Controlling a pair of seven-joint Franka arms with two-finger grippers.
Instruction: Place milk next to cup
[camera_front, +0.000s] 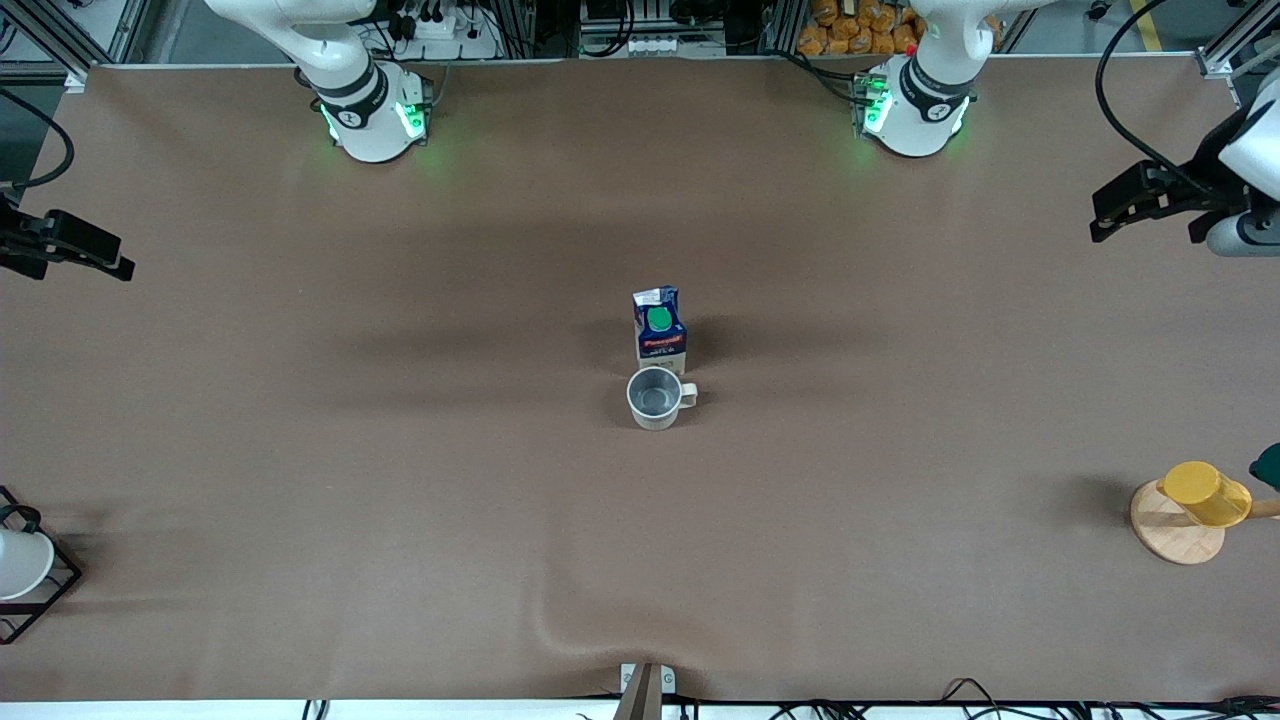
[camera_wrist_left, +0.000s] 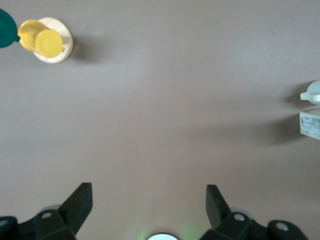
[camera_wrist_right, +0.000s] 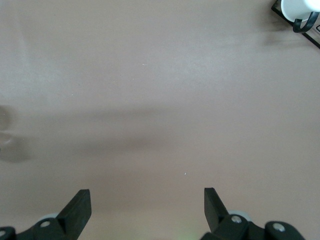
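Note:
The milk (camera_front: 660, 333), a dark blue and white carton with a green cap, stands upright at the table's middle. The cup (camera_front: 657, 398), cream-white with a grey-blue inside, stands just nearer the front camera, close against the carton, its handle toward the left arm's end. Both show at the edge of the left wrist view: the milk (camera_wrist_left: 310, 124) and the cup (camera_wrist_left: 312, 93). My left gripper (camera_front: 1102, 222) is open and empty, up over the left arm's end of the table (camera_wrist_left: 150, 200). My right gripper (camera_front: 118, 262) is open and empty over the right arm's end (camera_wrist_right: 147, 200).
A yellow cup (camera_front: 1205, 493) lies on a round wooden stand (camera_front: 1170, 535) at the left arm's end, with a dark green thing (camera_front: 1268, 465) beside it. A white cup (camera_front: 18, 563) with a black handle sits in a black wire rack (camera_front: 55, 590) at the right arm's end.

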